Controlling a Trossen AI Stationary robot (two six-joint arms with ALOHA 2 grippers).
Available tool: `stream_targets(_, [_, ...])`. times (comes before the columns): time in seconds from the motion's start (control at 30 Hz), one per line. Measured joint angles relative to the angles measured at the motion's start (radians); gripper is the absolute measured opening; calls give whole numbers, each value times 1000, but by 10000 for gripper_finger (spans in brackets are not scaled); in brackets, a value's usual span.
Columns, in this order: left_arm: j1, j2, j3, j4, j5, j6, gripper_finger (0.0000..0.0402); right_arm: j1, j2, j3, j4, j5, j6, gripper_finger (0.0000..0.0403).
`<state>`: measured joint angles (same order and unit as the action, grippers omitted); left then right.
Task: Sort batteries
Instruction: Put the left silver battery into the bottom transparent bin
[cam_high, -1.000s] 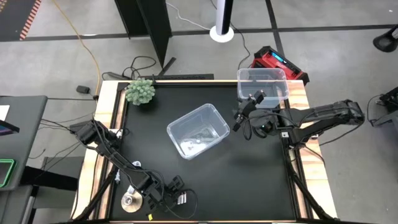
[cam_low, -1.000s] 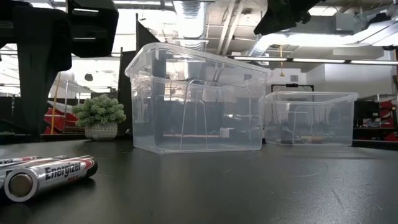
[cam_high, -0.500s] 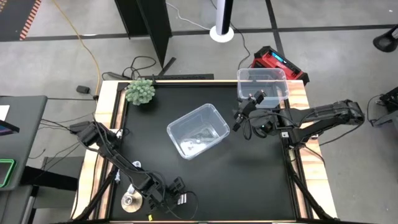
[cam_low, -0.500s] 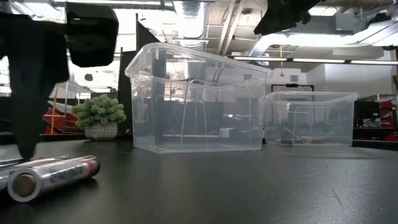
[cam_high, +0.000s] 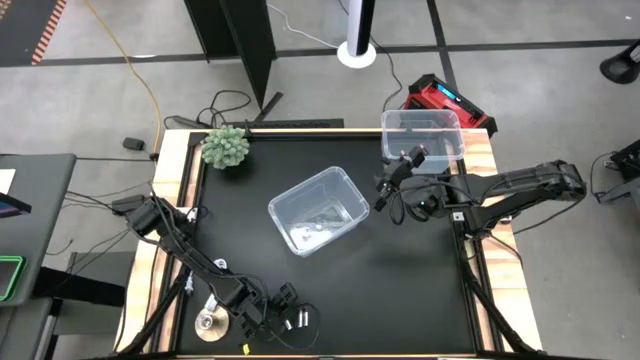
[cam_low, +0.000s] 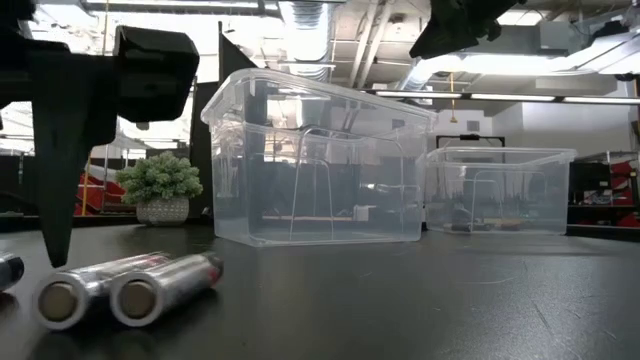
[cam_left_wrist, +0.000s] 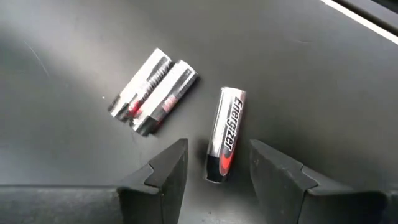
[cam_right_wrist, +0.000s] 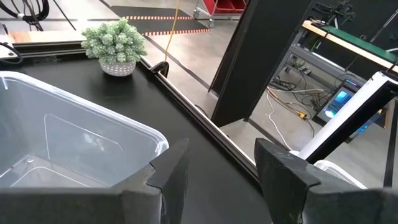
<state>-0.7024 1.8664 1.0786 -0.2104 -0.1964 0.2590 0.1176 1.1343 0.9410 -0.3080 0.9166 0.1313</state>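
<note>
Three silver batteries with red ends lie on the black table by its near edge (cam_high: 298, 319). In the left wrist view two rest side by side (cam_left_wrist: 153, 91) and a third lies apart (cam_left_wrist: 225, 134). My left gripper (cam_left_wrist: 217, 149) (cam_high: 283, 298) is open, low over the table, with one finger on each side of the third battery's red end and a gap on both sides. In the low view one finger (cam_low: 55, 200) stands behind the pair (cam_low: 130, 290). My right gripper (cam_right_wrist: 217, 152) (cam_high: 383, 192) is open and waits in the air between the two clear bins.
One clear bin (cam_high: 318, 210) (cam_low: 315, 160) stands at the table's middle and another (cam_high: 422, 135) (cam_low: 495, 190) at the far right corner. A potted plant (cam_high: 225, 147) sits at the far left corner. A round disc (cam_high: 208, 322) lies left of my left gripper.
My left gripper has come down toward the batteries near the table's near edge. The batteries have shifted along the table: in the low view two have turned their ends toward the camera and moved right, and one now lies apart from them.
</note>
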Motion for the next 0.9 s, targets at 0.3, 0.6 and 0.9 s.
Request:
stream_targets(0.3, [27,0,-1,-9,42,-47,77,0,0,0,-1,0,3,195])
stream_targets(0.6, [47,-1,-1,-19,81,-70,34,31,0,0,4,0,-25,195])
stream_targets(0.9, [48,-13,-1,-32,81,-62,34,88,0,0,4,0,-36,195])
